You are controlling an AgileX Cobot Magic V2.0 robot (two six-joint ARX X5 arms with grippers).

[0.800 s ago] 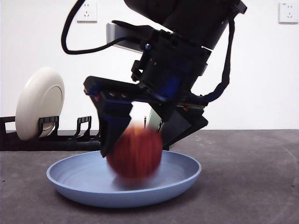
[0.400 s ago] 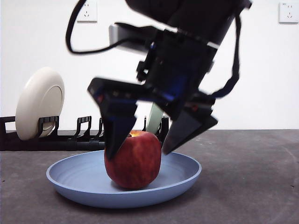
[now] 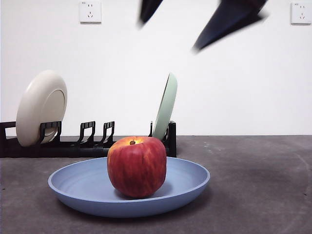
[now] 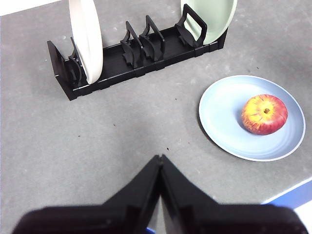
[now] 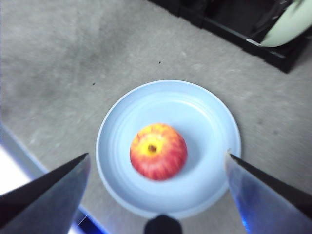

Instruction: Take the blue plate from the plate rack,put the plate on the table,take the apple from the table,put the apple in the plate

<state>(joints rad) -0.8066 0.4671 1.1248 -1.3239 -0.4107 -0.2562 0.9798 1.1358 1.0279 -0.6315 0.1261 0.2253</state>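
The red apple point(image 3: 136, 165) sits upright in the pale-blue plate point(image 3: 87, 187), which lies flat on the dark grey table point(image 3: 258, 185). Both also show in the right wrist view: apple point(image 5: 158, 151), plate point(image 5: 204, 126). My right gripper point(image 5: 157, 163) is open and empty, high above the apple; in the front view its two fingertips point(image 3: 222, 22) show at the top edge. My left gripper point(image 4: 160, 158) is shut and empty, away from the plate point(image 4: 222, 107) and the apple point(image 4: 264, 114). The black plate rack point(image 3: 83, 144) stands behind.
The rack holds a cream-white plate point(image 3: 41, 107) at its left end and a pale green plate point(image 3: 165, 105) at its right end; the slots between are empty. The table's front edge point(image 5: 29, 161) lies close to the plate.
The right gripper let go of the apple in the plate, opened and rose to the top of the front view. The apple now rests still.
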